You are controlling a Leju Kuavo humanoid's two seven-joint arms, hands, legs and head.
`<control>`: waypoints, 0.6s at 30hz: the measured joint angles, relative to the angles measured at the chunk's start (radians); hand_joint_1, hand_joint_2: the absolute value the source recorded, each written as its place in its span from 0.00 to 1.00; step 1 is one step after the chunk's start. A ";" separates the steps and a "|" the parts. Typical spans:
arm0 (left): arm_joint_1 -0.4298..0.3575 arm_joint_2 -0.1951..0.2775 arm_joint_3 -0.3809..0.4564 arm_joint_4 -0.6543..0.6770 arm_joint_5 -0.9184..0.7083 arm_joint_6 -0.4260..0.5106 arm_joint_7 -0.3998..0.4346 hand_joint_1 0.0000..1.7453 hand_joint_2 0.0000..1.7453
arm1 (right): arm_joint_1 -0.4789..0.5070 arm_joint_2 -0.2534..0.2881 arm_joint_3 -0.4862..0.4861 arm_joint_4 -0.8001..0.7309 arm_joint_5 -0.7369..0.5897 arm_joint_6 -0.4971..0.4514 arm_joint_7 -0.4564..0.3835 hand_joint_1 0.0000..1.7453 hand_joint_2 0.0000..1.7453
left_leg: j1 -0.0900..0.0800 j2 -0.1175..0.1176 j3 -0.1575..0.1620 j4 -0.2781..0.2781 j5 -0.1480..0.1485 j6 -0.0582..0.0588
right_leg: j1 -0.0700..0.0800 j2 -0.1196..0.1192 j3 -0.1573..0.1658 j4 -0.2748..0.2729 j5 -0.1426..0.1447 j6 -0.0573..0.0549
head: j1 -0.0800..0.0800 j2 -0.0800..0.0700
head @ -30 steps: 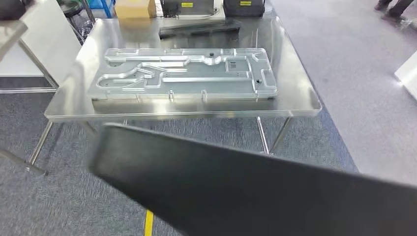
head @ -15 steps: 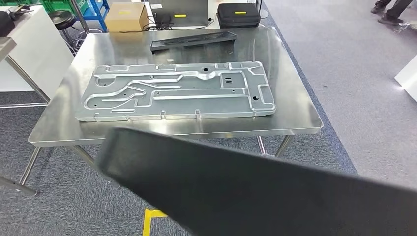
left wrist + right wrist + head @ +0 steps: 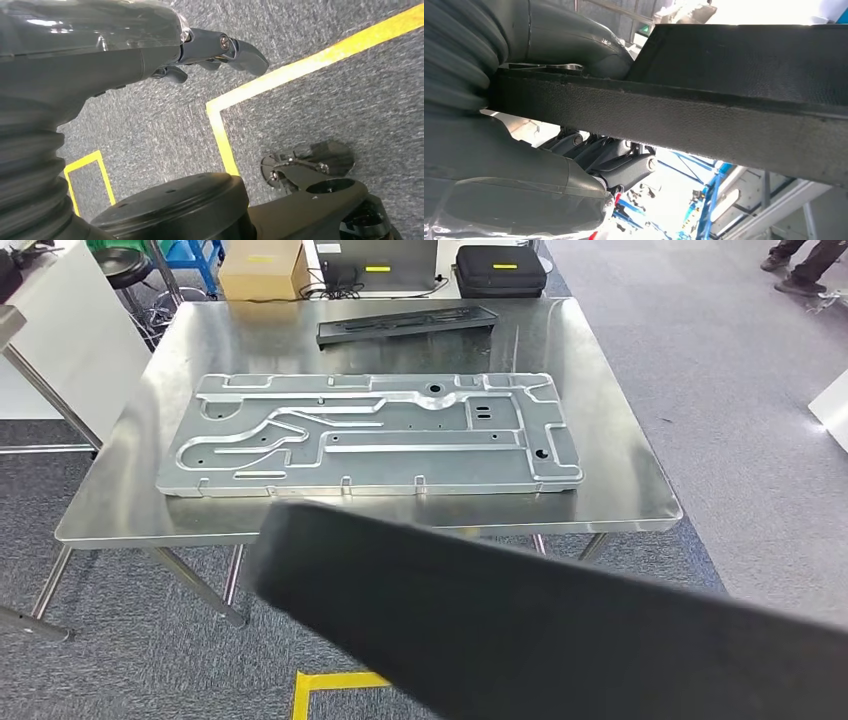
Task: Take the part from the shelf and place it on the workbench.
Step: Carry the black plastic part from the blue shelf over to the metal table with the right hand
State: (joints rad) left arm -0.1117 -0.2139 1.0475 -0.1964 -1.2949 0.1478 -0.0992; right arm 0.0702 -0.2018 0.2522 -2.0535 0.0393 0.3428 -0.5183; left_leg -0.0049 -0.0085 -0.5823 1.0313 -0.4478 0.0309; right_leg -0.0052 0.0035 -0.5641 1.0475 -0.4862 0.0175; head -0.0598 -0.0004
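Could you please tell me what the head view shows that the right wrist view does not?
Head view alone: the steel workbench, the machined aluminium plate on it and a second black part at its far edge. Right wrist view alone: the right hand gripping the long black part. Both views share that black part.

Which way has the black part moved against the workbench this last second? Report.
Yes. The black part has neared the workbench: its end now overlaps the front edge, further right along it. The camera moved too.
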 joint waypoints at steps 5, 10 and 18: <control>0.000 0.000 0.000 0.000 -0.001 0.004 0.001 0.00 1.00 | 0.003 0.000 -0.002 -0.007 0.000 0.000 -0.003 0.80 1.00 | -0.003 0.001 0.002 0.010 -0.016 -0.025 | -0.004 0.001 0.015 -0.039 0.011 -0.018 | 0.000 0.000; -0.016 0.001 0.000 0.000 0.005 0.009 0.019 0.00 1.00 | 0.012 -0.001 -0.003 -0.007 0.000 0.003 -0.006 0.80 1.00 | 0.007 0.004 -0.114 0.259 -0.121 -0.047 | -0.010 -0.008 0.029 -0.047 0.003 -0.028 | 0.000 0.000; -0.002 0.001 0.000 0.000 0.000 0.014 0.034 0.00 1.00 | 0.014 -0.002 -0.003 -0.008 0.001 0.016 -0.005 0.80 1.00 | 0.006 0.005 0.017 -0.009 -0.021 -0.017 | -0.007 -0.002 0.058 -0.042 -0.025 0.008 | -0.001 0.000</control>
State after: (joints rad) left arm -0.1136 -0.2132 1.0476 -0.1965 -1.2946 0.1620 -0.0649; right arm 0.0837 -0.2035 0.2489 -2.0611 0.0402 0.3584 -0.5230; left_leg 0.0010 -0.0031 -0.5650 1.0218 -0.4683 0.0135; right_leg -0.0126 0.0012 -0.5062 1.0050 -0.5111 0.0250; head -0.0604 -0.0004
